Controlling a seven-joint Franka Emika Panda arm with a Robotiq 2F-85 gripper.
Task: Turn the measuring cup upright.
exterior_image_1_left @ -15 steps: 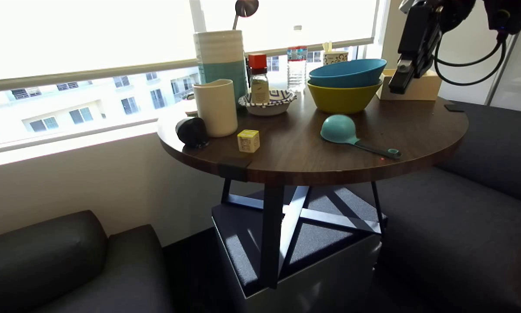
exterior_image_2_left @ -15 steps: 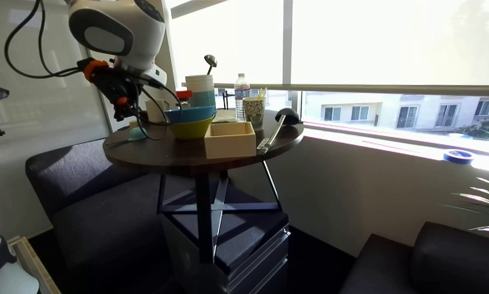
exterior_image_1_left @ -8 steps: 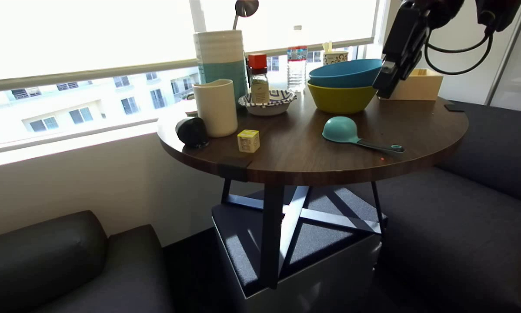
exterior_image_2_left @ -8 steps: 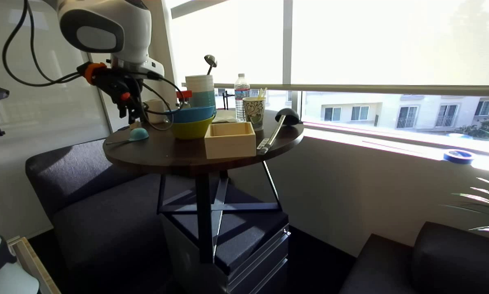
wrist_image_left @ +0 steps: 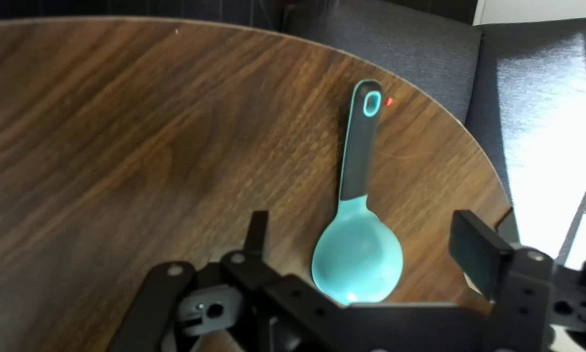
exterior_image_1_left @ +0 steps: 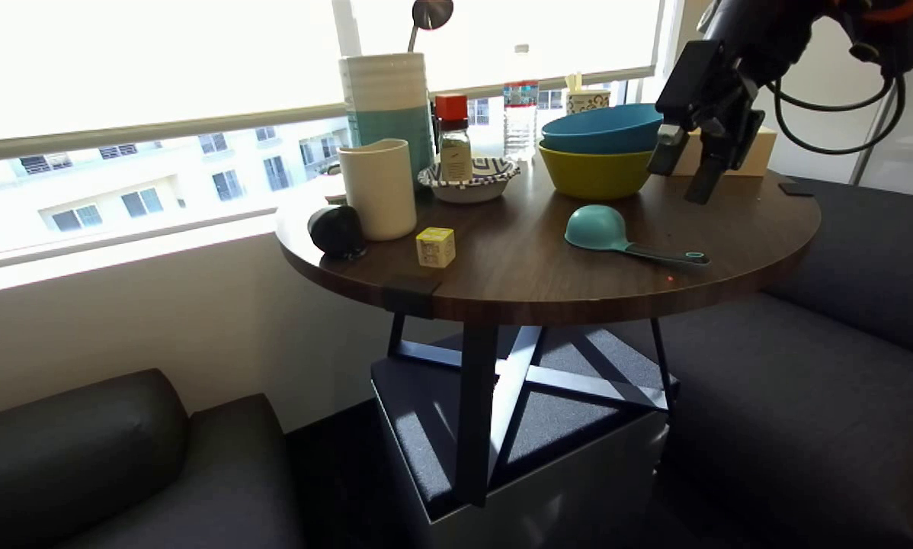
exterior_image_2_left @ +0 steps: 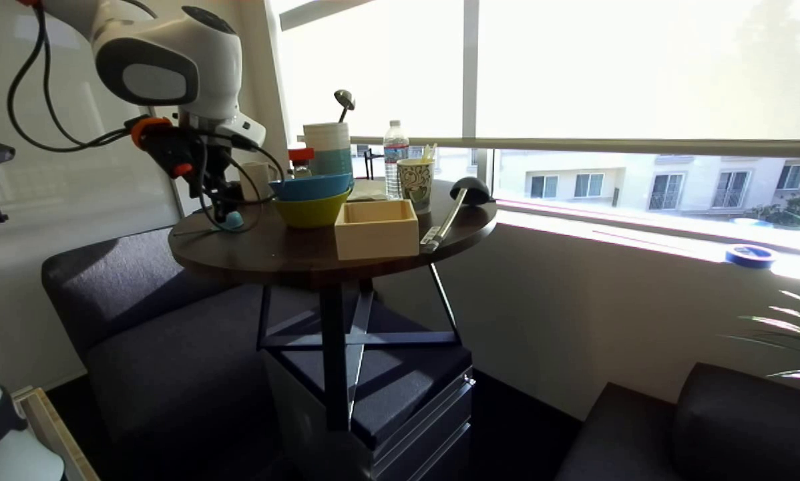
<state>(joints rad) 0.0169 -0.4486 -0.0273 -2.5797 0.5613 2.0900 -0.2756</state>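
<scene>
The teal measuring cup (wrist_image_left: 356,254) lies bowl-down on the round wooden table, its domed underside facing up. Its dark grey handle (wrist_image_left: 359,146) points toward the table's edge in the wrist view. My gripper (wrist_image_left: 362,214) is open, with the dome below and between its spread fingers, touching neither as far as I can see. In an exterior view the gripper (exterior_image_1_left: 680,181) hangs above the table, to the right of the measuring cup (exterior_image_1_left: 595,226) and higher than it. Elsewhere, the gripper's dark parts partly cover the measuring cup (exterior_image_2_left: 236,220).
A blue bowl (exterior_image_1_left: 613,128) nested in a yellow bowl (exterior_image_1_left: 594,174) stands close to the gripper. A wooden box (exterior_image_2_left: 377,234) sits nearby. Also on the table are a cream cup (exterior_image_1_left: 380,191), a toy block (exterior_image_1_left: 435,248) and a bottle (exterior_image_1_left: 520,107). The table's edge (wrist_image_left: 449,110) curves past the handle.
My gripper has gone from shut to open and has come lower over the table. The measuring cup has shifted slightly, its handle end swinging a little away from the near table edge.
</scene>
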